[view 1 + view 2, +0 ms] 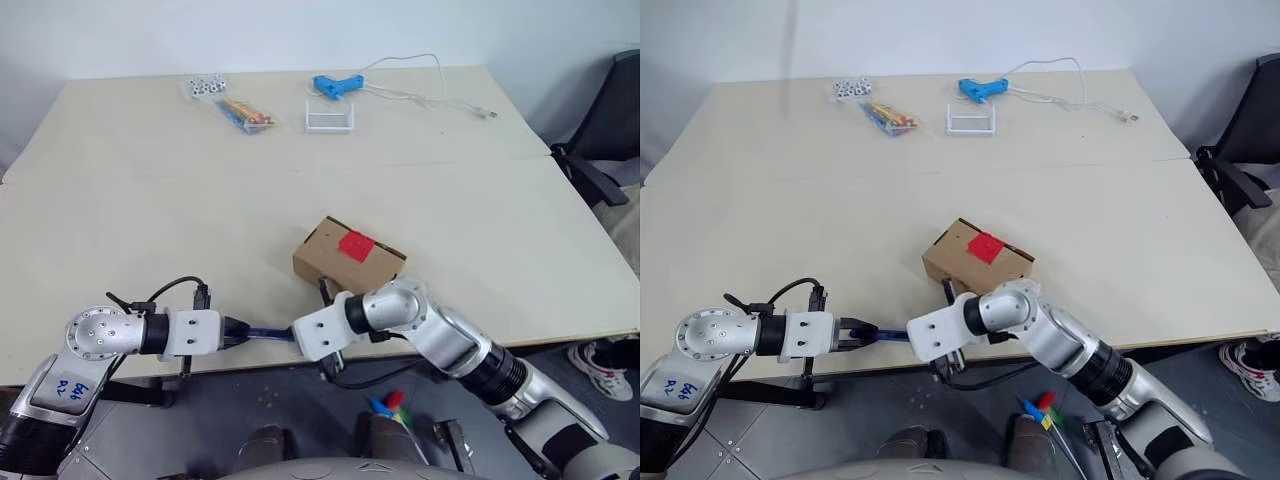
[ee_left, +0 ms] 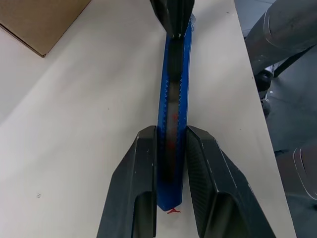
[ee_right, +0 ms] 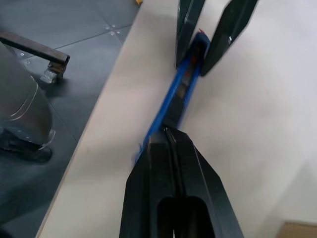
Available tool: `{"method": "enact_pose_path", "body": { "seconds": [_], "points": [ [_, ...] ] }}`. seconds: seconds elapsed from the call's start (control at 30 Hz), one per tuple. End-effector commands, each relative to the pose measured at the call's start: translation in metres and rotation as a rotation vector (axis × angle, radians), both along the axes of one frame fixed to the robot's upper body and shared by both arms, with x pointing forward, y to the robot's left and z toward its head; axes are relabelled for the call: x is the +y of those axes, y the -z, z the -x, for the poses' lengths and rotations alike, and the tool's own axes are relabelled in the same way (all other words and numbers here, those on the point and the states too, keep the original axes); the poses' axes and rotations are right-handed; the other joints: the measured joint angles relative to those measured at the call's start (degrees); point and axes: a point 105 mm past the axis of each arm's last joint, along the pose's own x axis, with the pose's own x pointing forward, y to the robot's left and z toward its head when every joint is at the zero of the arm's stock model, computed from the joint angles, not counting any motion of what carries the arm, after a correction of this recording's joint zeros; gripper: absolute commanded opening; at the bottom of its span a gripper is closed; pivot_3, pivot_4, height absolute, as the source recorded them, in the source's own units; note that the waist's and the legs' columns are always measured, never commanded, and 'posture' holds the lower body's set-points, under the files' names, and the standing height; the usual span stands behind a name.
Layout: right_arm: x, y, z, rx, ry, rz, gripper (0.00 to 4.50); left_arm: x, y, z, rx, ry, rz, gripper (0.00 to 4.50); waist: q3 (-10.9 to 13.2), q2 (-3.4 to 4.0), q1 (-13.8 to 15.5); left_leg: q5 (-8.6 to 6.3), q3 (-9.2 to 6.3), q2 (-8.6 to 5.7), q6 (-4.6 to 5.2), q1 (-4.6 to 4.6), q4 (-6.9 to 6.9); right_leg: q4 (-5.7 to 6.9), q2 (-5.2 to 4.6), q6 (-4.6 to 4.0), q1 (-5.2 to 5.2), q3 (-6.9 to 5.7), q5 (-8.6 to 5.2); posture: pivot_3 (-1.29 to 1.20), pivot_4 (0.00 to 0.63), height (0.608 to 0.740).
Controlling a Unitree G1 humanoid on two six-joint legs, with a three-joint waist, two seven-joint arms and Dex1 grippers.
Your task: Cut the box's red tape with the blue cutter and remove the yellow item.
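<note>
Down at the near table edge, our left gripper (image 2: 171,163) is clamped on one end of the blue cutter (image 2: 173,99), a finger (image 2: 136,183) pressed to each flat side; our right gripper (image 3: 171,139) meets the cutter's other end with its fingers drawn tight together, though we cannot tell whether they pinch it; the cutter lies level between the two, just above the table (image 1: 150,200); just beyond our right wrist sits the box (image 1: 345,258), closed, the red tape (image 1: 356,245) on its top; far across the table lie a light blue glue gun (image 1: 337,86), a white frame (image 1: 329,120) and a bag of coloured sticks (image 1: 243,114).
</note>
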Motion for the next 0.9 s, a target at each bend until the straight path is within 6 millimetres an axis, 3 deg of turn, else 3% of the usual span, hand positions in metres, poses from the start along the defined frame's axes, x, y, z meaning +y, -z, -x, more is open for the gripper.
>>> {"method": "enact_pose_path", "body": {
  "seconds": [0.03, 0.4, 0.63, 0.9],
  "points": [
    [0.012, 0.01, 0.002, 0.01, -0.023, 0.015, 0.04, -0.003, -0.001, 0.003, -0.005, 0.016, -0.012, 0.83, 0.0, 0.0, 0.0, 0.0, 0.0, 0.0, 0.0, 0.0, 0.0, 0.02, 0.0, -0.01, 0.0, 0.0, -0.01, 0.0, 0.15, 0.74],
    [0.035, 0.005, -0.004, -0.001, -0.048, -0.023, 0.04, -0.005, 0.0, 0.0, -0.015, 0.012, -0.005, 0.83, 0.0, 0.0, -0.2, 0.05, 0.01, 0.07, -0.1, 0.11, 0.0, 0.19, 0.06, -0.14, 0.0, 0.02, -0.08, 0.0, 0.15, 0.74],
    [0.036, 0.005, -0.003, 0.0, -0.06, -0.022, 0.04, -0.006, 0.0, -0.003, -0.028, 0.001, -0.001, 0.83, 0.0, 0.01, -0.2, 0.06, 0.03, 0.07, -0.1, 0.17, 0.0, 0.23, 0.05, -0.14, 0.02, 0.06, -0.08, 0.0, 0.15, 0.74],
    [0.033, 0.005, 0.002, 0.002, -0.078, -0.021, 0.04, 0.006, 0.004, 0.0, -0.009, -0.055, -0.022, 0.83, 0.0, 0.01, -0.2, 0.06, 0.02, 0.08, -0.1, 0.19, 0.0, 0.25, 0.05, -0.15, 0.02, 0.09, -0.08, 0.0, 0.15, 0.74]
  ]
}}
